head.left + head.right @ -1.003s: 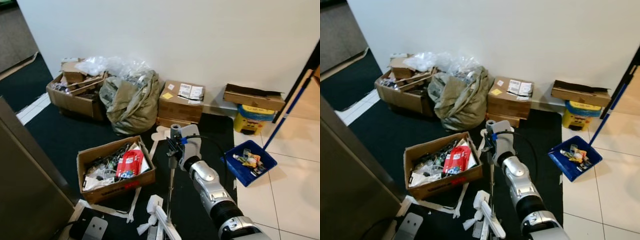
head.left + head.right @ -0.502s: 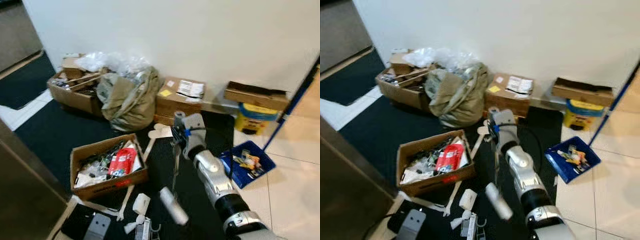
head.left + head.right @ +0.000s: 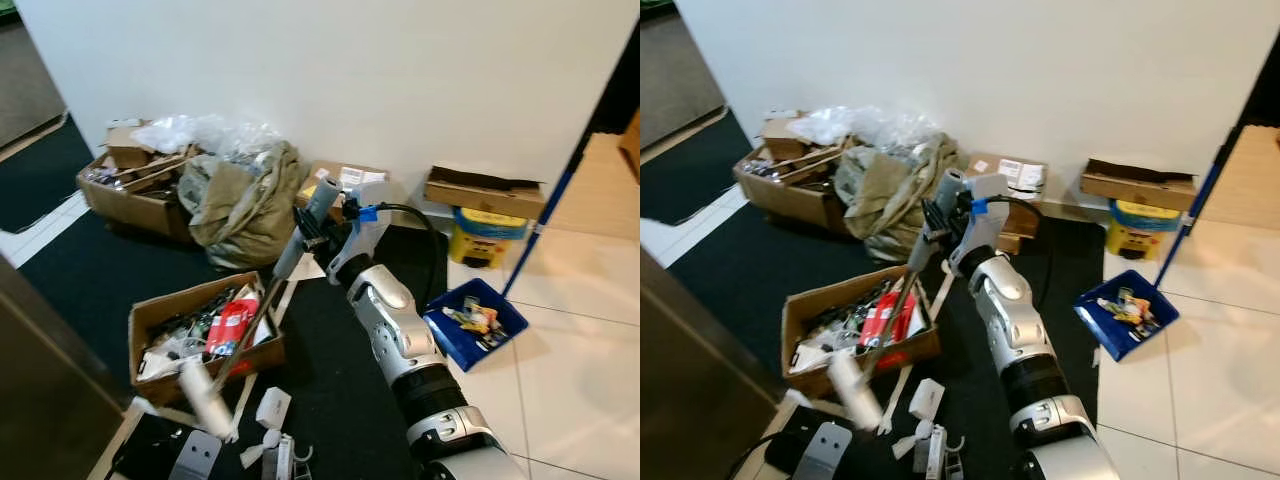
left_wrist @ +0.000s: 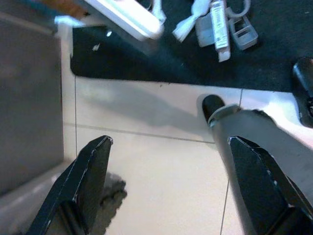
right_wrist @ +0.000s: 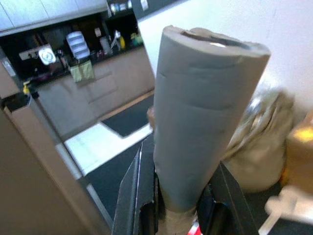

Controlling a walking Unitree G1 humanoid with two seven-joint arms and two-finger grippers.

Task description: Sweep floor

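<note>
At the far left, against the white wall, stood an open cardboard box of scrap (image 3: 130, 190) with clear plastic wrap (image 3: 205, 135) heaped on it. Just right of it sat a slumped olive-green sack (image 3: 240, 200). Nearer, on the dark carpet (image 3: 90, 270), lay an open carton of clutter (image 3: 200, 335) containing a red packet (image 3: 228, 325).

The broom (image 3: 262, 305) slanted from upper right down to lower left across that carton. Its grey foam grip (image 5: 200, 117) pointed toward the wall, and its blurred white head (image 3: 208, 398) was low at the near left, beside the carton's near corner. Small white litter (image 3: 268, 430) lay on the carpet just right of the head.

The left gripper (image 4: 171, 176) hung low over pale floor tiles (image 4: 146, 186) at the carpet edge, fingers spread wide apart and holding nothing.

The right gripper (image 5: 176, 196) was extended forward at centre, its two black fingers clamped around the broom's foam grip.

Behind the arm a taped cardboard box (image 3: 1015, 180) stood against the wall. To the right, on the tiles, a blue dustpan (image 3: 475, 322) held mixed litter, its blue handle (image 3: 545, 215) rising to the far right. Beyond it, a flat carton (image 3: 485, 192) rested on a yellow tub (image 3: 475, 238).
</note>
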